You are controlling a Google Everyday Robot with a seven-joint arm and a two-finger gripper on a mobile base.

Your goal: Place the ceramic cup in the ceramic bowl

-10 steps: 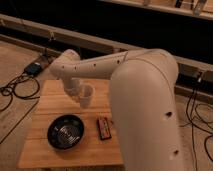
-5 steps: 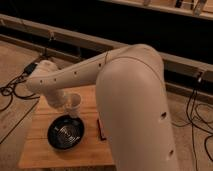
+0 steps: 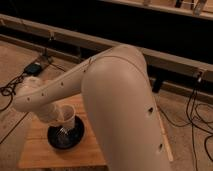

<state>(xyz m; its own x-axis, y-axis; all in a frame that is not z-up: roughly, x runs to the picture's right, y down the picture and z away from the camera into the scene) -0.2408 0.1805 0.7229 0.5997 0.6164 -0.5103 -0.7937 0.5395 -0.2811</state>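
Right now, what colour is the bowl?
Black ceramic bowl, camera view; hand sits by the ceramic cup above it.

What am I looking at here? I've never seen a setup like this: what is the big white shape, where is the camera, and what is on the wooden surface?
The big white shape is a robot arm. There is only one camera, looking down past the arm; where it is mounted is not known. The arm bends down toward the left of the picture and ends in its gripper, low over a small wooden table. On the table sits a round black ceramic bowl. Right at the gripper, over the bowl's far edge, is a pale ceramic cup. The arm hides how the cup is gripped. Cables lie on the floor beyond the table.
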